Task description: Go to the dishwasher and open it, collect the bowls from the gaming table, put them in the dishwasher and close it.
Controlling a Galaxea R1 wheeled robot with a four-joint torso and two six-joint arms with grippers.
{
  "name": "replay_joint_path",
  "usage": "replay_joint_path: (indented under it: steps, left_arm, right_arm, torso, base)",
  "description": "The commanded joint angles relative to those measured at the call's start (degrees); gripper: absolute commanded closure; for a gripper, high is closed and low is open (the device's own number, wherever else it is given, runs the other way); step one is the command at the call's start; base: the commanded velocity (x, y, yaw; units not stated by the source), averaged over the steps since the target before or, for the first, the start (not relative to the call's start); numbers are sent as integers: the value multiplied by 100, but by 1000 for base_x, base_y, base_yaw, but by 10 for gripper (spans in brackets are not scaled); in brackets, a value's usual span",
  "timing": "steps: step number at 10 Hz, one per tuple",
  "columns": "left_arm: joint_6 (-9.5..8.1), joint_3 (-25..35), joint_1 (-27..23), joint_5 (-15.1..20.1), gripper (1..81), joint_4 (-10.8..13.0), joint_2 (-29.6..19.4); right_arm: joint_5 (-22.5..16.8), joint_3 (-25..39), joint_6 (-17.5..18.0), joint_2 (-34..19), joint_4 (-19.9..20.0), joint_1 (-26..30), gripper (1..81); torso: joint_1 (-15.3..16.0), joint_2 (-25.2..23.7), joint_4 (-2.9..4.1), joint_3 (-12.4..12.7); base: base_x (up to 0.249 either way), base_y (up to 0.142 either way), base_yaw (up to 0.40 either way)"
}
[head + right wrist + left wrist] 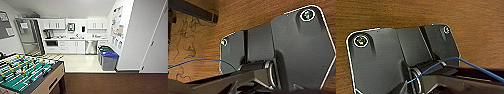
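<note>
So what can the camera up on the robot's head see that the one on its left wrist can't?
The head view alone takes in the kitchen: the silver dishwasher under the counter, white cupboards, the bins with a blue lid, and the green table-football table close by. The left wrist view alone has the robot's dark plate and a thin blue cable. Both share brown wood-look floor.
</note>
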Motion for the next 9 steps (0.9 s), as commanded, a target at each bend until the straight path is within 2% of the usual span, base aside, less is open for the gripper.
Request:
replay_joint_path:
  steps: [1, 8, 9]
  left_arm:
    - [42, 166, -276, 321, 10, -46, -90]
    - [42, 262, -276, 330, 10, -37, -125]
    - [42, 280, -276, 330, 10, -37, -134]
  right_arm:
    - [-321, 148, -19, -92, 37, 241, 10]
    - [-321, 157, -19, -100, 37, 223, 10]
    - [-321, 149, -19, -100, 37, 215, 10]
  torso:
    - [2, 0, 0, 0]
    - [0, -2, 0, 0]
    - [0, -2, 0, 0]
  base:
    - [133, 0, 0]
    - [118, 0, 0]
    - [93, -76, 0]
